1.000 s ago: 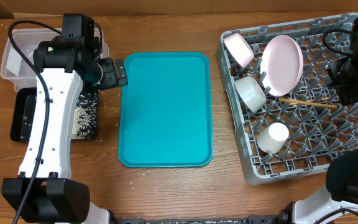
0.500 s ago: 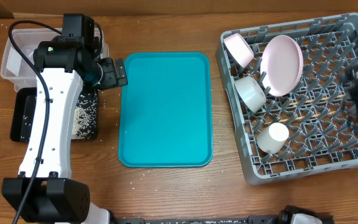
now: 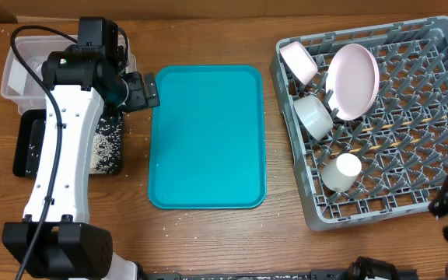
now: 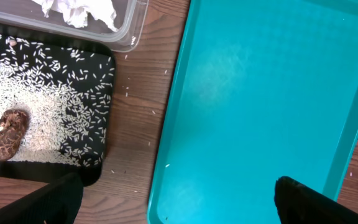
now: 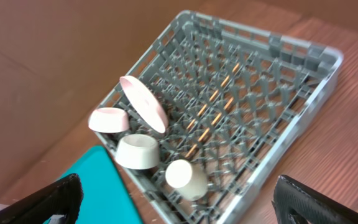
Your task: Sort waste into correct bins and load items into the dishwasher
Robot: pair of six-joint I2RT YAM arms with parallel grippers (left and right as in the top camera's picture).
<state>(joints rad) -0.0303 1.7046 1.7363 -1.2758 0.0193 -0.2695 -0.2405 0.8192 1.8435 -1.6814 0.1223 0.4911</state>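
The wooden surface carries everything. The grey dish rack on the right looks mostly empty. The bare teal tray lies mid-surface.

My left gripper hangs above the tray's left edge and the strip of wood beside it, fingers spread wide and holding nothing. My right gripper sits high off the rack's near corner, also spread and empty.

The clear tub and the black tray sit on the far left, edge to edge.

In the rack, the pale pink plate leans on edge among the pegs. Two bowls and the cup lie tipped beside it.

The crumpled napkin is in the tub. The brown lump and rice are in the black tray. I can't find the red wrapper in any view.

My worries from here:
- **Plate:** a careless right-arm sweep could clip the rack wall and topple it.
- **Rice:** a low left pass could catch the black tray's rim and flick grains out. A few already lie on the wood.
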